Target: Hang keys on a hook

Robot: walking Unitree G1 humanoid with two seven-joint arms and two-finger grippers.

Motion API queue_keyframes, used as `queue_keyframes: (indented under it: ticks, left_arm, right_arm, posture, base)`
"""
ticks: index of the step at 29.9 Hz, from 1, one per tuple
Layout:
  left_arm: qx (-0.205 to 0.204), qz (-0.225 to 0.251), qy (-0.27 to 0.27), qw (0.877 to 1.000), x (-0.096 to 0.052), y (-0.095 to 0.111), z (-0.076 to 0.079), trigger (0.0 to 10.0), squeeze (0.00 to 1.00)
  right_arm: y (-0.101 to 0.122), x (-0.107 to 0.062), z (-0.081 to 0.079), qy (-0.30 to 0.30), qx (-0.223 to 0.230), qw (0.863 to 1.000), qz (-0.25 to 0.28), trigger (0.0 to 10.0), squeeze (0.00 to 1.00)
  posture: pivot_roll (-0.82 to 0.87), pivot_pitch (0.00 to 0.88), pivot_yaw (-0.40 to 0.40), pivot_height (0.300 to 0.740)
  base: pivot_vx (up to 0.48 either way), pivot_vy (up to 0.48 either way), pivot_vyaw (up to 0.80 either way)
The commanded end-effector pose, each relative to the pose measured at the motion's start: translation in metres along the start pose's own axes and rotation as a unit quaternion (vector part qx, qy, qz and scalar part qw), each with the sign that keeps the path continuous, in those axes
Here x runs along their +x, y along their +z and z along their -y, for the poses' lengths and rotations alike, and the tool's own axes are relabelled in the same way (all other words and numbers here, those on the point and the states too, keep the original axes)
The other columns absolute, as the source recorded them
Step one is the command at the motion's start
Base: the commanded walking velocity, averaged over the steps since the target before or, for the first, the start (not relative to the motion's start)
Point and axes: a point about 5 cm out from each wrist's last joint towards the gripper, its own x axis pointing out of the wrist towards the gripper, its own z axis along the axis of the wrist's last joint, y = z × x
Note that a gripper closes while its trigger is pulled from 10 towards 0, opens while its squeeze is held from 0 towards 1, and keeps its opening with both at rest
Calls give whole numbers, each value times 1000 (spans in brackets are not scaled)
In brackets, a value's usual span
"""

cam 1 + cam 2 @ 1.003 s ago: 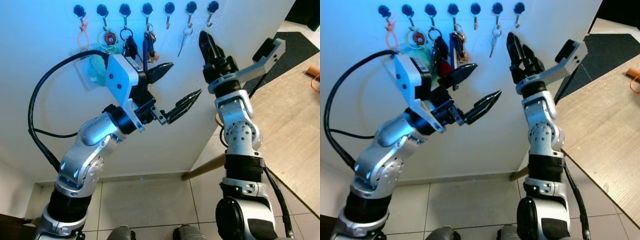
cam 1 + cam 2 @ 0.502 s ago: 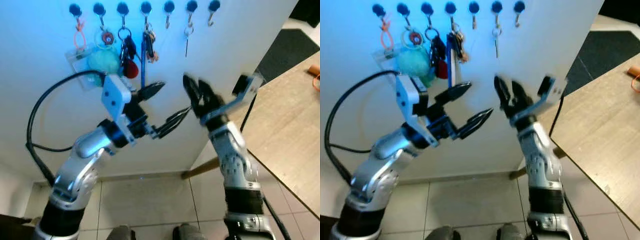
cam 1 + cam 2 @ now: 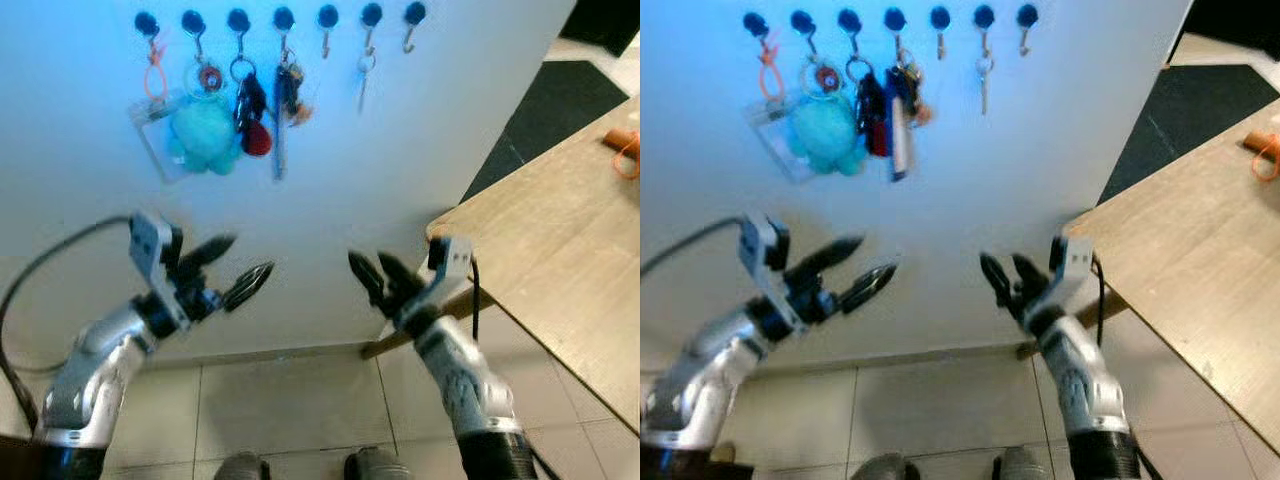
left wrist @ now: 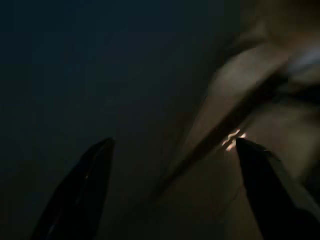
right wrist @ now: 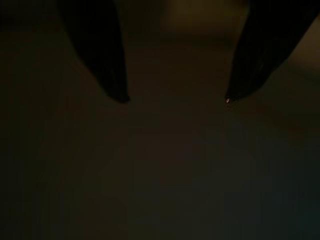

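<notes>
We find the single silver key on its ring (image 3: pixel 363 78) hanging from the sixth black wall hook (image 3: pixel 371 14) in the row, well above both grippers; in our judgement the hanging itself is done and the step in hand is to bring the arms clear.

The right gripper (image 3: pixel 372 277) sits low, its two black fingers apart and holding nothing; the key hangs above it, slightly toward its own side. The left gripper (image 3: pixel 232 270) is level with it, fingers likewise spread and empty.

To finish well, we would lower both arms straight down and away from the wall, so that no finger brushes the hanging items.

Above the left gripper hang an orange loop (image 3: pixel 154 76), a clear badge holder with a teal plush toy (image 3: pixel 205 135) and a dark bunch of keys with a red fob (image 3: pixel 258 135). Beside the right gripper, on its outer side, the corner of a pale wooden table (image 3: pixel 560 250) juts toward the wall; that arm's elbow passes near it. One hook (image 3: pixel 413 13) beyond the key is bare.
</notes>
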Motion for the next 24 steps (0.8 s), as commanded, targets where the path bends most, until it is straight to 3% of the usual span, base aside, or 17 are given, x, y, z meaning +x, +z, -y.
queue_keyframes:
  ticks: [1,2,3,5,7,9,13,17,24]
  left_arm:
    - [-7,-62,105,993,-3,-37,-18,10000,0]
    - [-24,-127,191,973,-6,-69,-25,10000,0]
    - [-24,-127,191,973,-6,-69,-25,10000,0]
    - [-32,-215,274,937,-14,-109,-21,10000,0]
    - [-40,-232,278,931,-15,-120,-14,10000,0]
    - [-52,-236,274,931,-13,-129,-2,10000,0]
    - [-54,-236,272,931,-11,-131,1,10000,0]
    - [-27,-242,259,935,3,-138,9,10000,0]
    - [-26,-236,243,940,14,-140,19,10000,0]
  right_arm:
    - [-20,-5,12,-30,-18,999,-26,10000,0]
    - [-37,-11,26,-72,-20,996,-58,10000,0]
    - [-37,-11,26,-72,-20,996,-58,10000,0]
    - [-61,-24,43,-132,-21,985,-105,10000,0]
    - [-71,-31,48,-154,-24,980,-126,10000,0]
    - [-84,-43,56,-188,-32,969,-157,10000,0]
    - [-88,-47,59,-195,-35,966,-165,10000,0]
    - [-101,-74,80,-276,-78,940,-184,10000,0]
    - [-101,-84,90,-309,-84,931,-175,10000,0]
  posture:
    - [38,78,-18,740]
    - [38,62,-14,740]
    - [38,62,-14,740]
    - [34,54,-10,740]
    - [32,52,-9,740]
    - [21,40,-4,740]
    - [21,40,-4,740]
    - [30,28,-6,740]
    - [37,17,-2,740]
  base:
    - [0,0,0]
    - [0,0,0]
    - [0,0,0]
    - [0,0,0]
    - [0,0,0]
    - [0,0,0]
    - [0,0,0]
    - [0,0,0]
    - [0,0,0]
